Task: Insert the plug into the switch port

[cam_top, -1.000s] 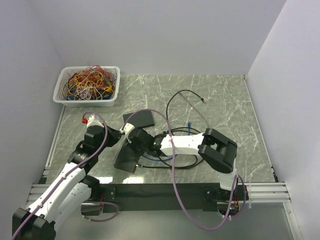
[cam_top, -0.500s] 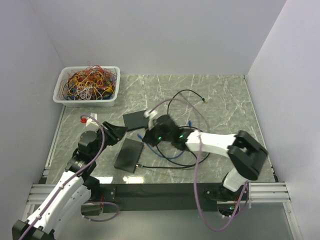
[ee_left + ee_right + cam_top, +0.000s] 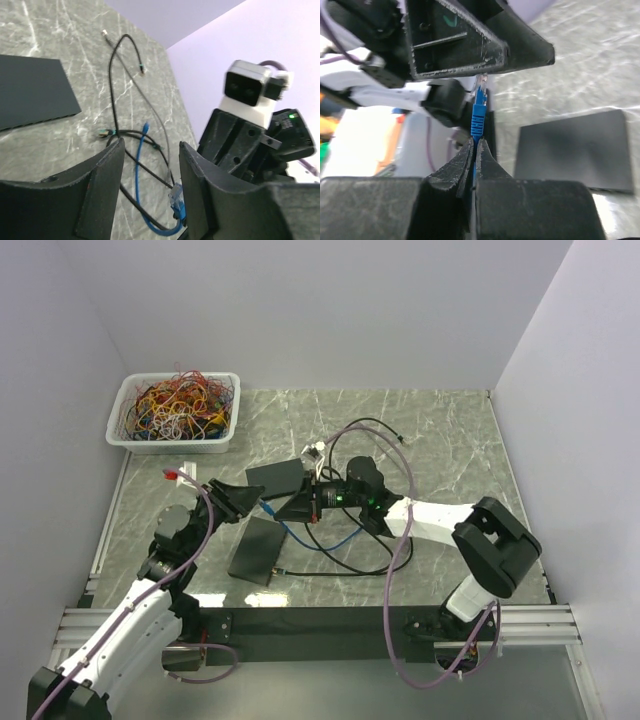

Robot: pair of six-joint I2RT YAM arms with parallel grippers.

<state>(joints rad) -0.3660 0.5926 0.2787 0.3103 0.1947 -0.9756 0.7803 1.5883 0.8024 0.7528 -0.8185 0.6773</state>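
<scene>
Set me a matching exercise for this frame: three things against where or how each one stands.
Things:
1. blue cable plug
2. left gripper
3. white plastic tray of tangled coloured wires

Places or states:
A. far left corner of the grey marble table
B. open, holding nothing
C. pinched in the shut right gripper

Pairs: 1-C; 2-B; 3-A

A white bin (image 3: 170,446) sits at the far left corner of the grey-green marbled table (image 3: 455,480), heaped with a tangle of coloured wires (image 3: 178,403). A thin black cable (image 3: 365,421) arcs across the far middle of the table, and its metal-tipped end (image 3: 408,441) lies towards the far right. Another black cable (image 3: 340,571) loops on the table near the middle of the near edge. Plain white walls (image 3: 300,310) close in the left, far and right sides.
</scene>
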